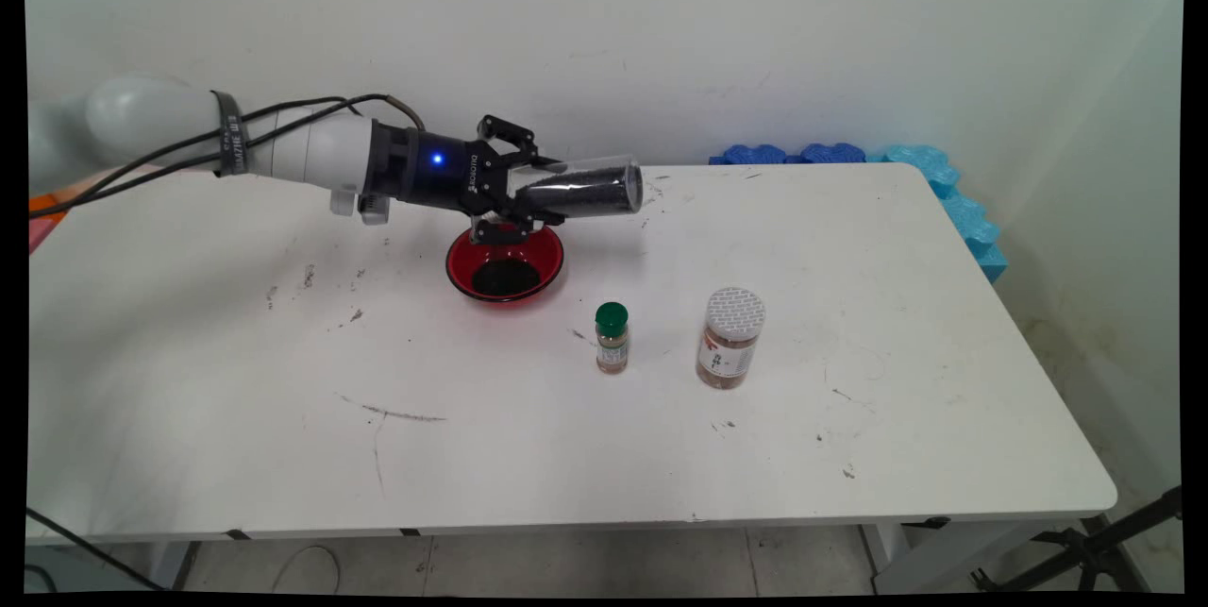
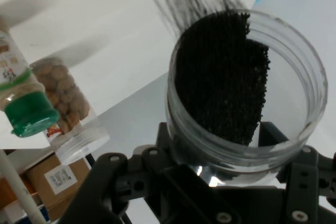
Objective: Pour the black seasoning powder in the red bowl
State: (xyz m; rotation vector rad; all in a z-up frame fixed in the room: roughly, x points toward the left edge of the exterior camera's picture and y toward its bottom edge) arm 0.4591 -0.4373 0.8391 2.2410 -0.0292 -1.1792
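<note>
- Clear jar [image 1: 587, 188]: I see it tipped on its side above the table [image 1: 849, 399], part-filled with fine black grains, seemingly streaming out.
- Gripper [image 1: 528, 193]: my fingers are clamped on the jar.
- Red bowl [image 1: 506, 262] just below holds a black heap.
- Green-capped bottle [image 1: 612, 337] and white-lidded jar [image 1: 729, 337] stand nearby.

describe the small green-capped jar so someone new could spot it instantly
On the white table, look just right of and nearer than the red bowl under the gripper. Two jars stand upright there; the small green-capped jar is the left one, shorter and slimmer than the white-lidded jar.
</note>
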